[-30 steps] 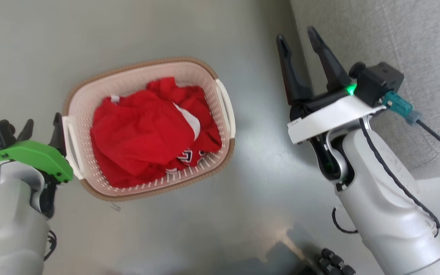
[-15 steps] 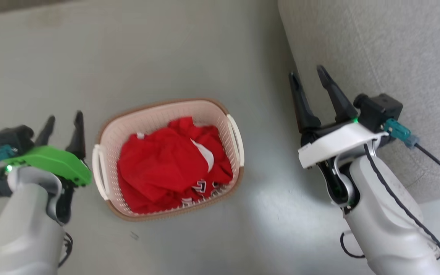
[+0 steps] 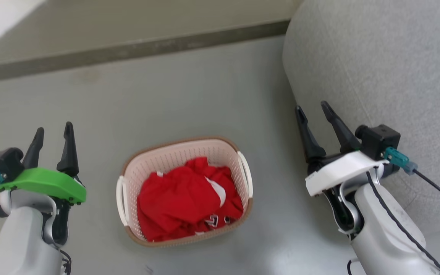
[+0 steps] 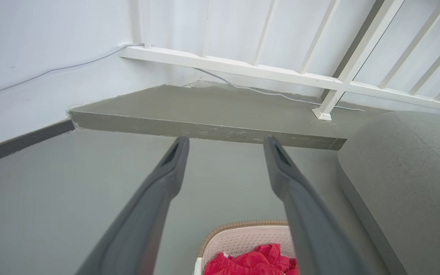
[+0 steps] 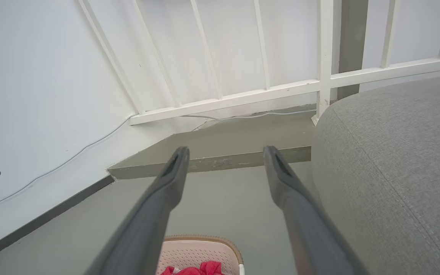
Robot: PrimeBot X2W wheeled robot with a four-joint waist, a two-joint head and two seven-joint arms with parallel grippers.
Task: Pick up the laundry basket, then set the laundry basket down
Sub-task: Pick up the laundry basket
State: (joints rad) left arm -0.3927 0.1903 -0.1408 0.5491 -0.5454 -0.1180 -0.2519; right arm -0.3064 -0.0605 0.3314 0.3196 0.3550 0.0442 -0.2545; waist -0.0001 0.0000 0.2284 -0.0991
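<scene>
**A:** Where was the laundry basket (image 3: pixel 174 158)?

**B:** It sat upright on the grey floor (image 3: pixel 189 95), toward 6 o'clock in the head view, with a red garment (image 3: pixel 178 198) bundled inside.

**A:** And the claws?

**B:** Both were spread apart and held nothing. The left gripper (image 3: pixel 54 128) hung at 9 o'clock of the basket, apart from the near loop handle (image 3: pixel 120 199). The right gripper (image 3: pixel 311 106) was at 2 o'clock of it, well apart, just beside a grey upholstered seat (image 3: pixel 376 65).

**A:** And the wrist views?

**B:** Each had the basket low, at 6 o'clock.
</scene>
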